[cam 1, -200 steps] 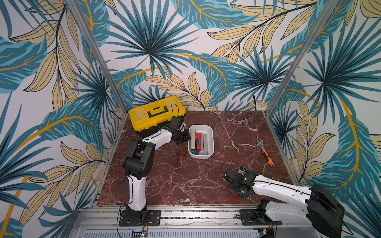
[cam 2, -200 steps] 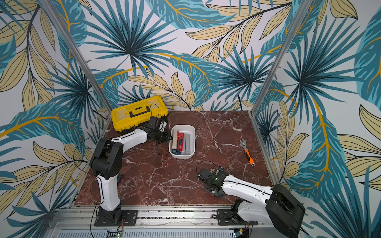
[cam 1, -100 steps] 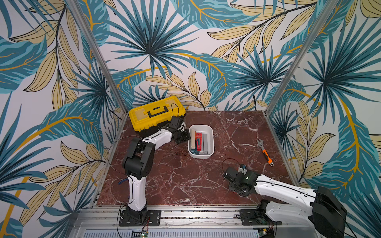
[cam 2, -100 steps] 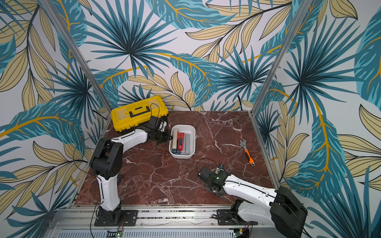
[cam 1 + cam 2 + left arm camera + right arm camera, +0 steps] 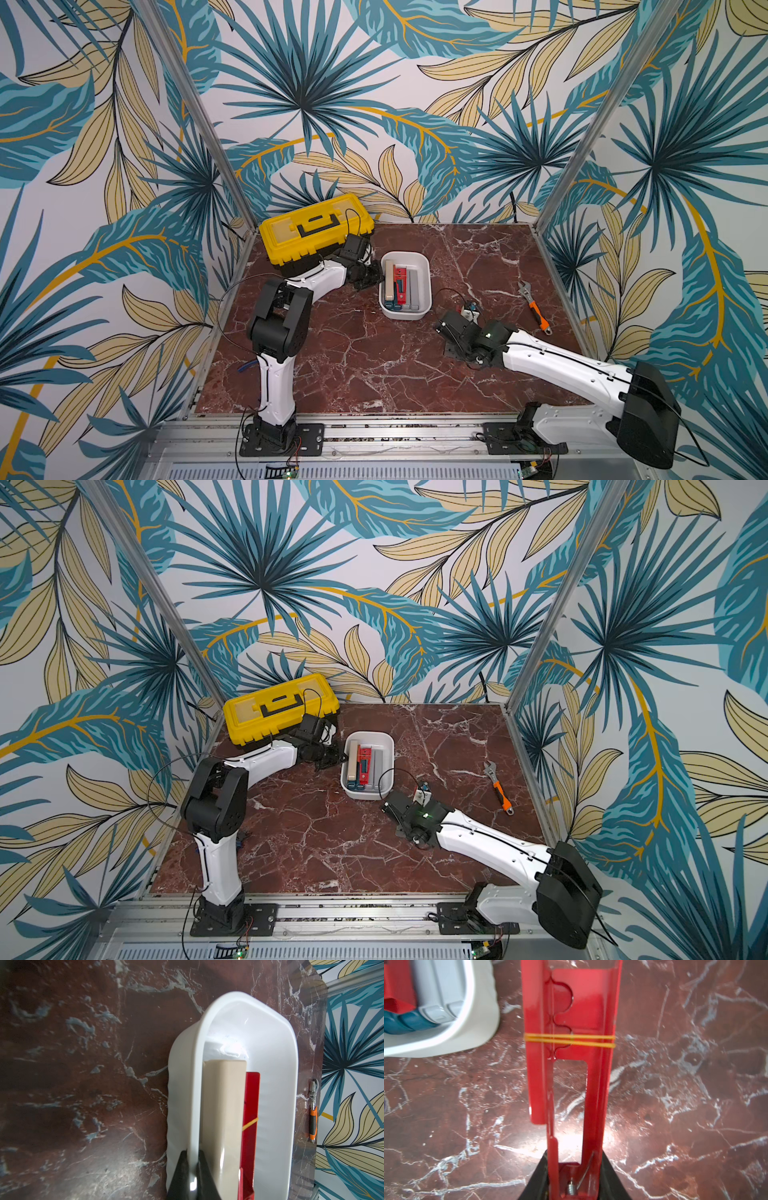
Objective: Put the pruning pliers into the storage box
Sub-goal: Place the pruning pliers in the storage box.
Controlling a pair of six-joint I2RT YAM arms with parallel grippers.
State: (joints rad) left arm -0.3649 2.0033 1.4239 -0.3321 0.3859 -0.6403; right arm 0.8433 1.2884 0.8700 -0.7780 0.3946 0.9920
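Left gripper (image 5: 192, 1159) — astride rim of storage box (image 5: 274, 1047)

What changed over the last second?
The right gripper, shut on red pruning pliers, moved toward the storage box. Unchanged: left gripper clamped on its rim, pliers already inside, adjustable wrench, toolbox.

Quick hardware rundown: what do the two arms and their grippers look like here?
Left arm and right arm: white rounded link shells, bulky black joint housings, black base plates bolted to an aluminium rail. Thin black cables loop loose near each wrist. A green light glows on the right wrist. Left gripper and right gripper: black, tapered fingers.
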